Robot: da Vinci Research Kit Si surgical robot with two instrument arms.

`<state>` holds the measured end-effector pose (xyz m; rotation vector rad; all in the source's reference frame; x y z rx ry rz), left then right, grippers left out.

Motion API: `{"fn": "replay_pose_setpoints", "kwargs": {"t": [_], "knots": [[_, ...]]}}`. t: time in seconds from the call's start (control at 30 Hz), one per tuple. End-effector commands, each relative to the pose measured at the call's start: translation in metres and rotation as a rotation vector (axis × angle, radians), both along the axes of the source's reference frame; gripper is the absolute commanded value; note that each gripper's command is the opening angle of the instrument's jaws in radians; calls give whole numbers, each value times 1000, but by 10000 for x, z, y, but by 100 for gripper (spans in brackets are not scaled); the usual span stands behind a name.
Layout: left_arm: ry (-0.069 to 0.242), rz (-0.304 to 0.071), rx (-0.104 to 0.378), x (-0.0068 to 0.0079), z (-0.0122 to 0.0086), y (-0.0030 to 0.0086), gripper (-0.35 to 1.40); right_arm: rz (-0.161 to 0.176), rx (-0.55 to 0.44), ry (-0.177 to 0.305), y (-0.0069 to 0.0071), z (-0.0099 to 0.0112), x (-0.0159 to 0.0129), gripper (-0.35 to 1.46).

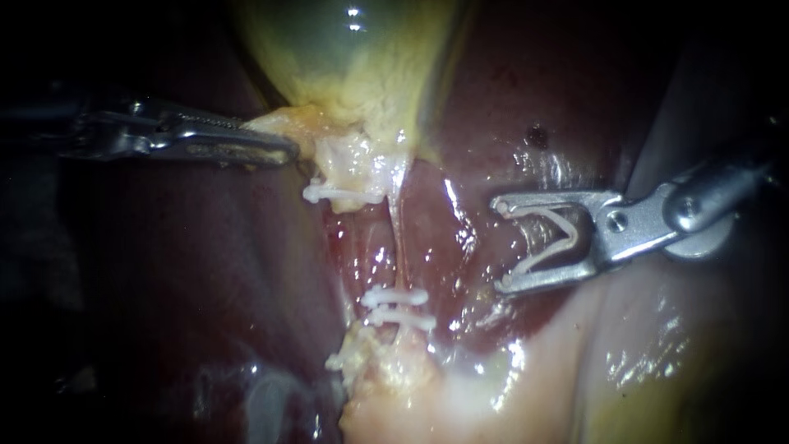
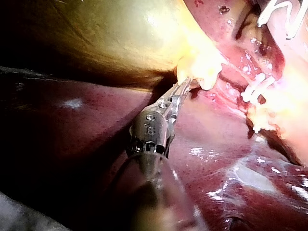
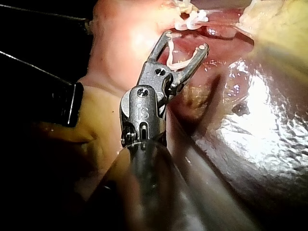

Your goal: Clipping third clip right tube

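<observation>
Clip (image 1: 538,261) in right instrument (image 1: 500,245), apart from tube (image 1: 400,247); left instrument (image 1: 288,149) gripping gallbladder (image 1: 353,57)

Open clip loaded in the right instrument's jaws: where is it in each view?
Endoscope: open clip between the right instrument's jaws, right of the tube.
Left wrist: open clip well ahead of the left instrument, beyond the paired clips.
Right wrist: open clip between its own instrument's jaws.
Shared landmark: paired clips on the tube.

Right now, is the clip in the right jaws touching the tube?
Apart. The endoscope view shows bare liver between the clip and the tube.
</observation>
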<state>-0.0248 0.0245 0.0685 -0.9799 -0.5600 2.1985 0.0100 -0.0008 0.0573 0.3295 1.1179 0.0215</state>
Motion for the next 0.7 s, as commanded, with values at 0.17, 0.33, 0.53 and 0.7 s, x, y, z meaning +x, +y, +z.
{"fn": "replay_pose_setpoints", "kwargs": {"t": [0.17,0.33,0.53,0.7], "knots": [[-10,-2,4,6,-14,-3,-35,0,0,0,0,0,0,50],[-35,-6,11,24,-44,0,-35,0,0,0,1,0,0,50],[-52,-47,1,53,-91,16,-35,0,0,0,1,0,-1,50],[-68,-77,-5,62,-124,30,-35,1,0,-1,1,0,-1,50]]}}
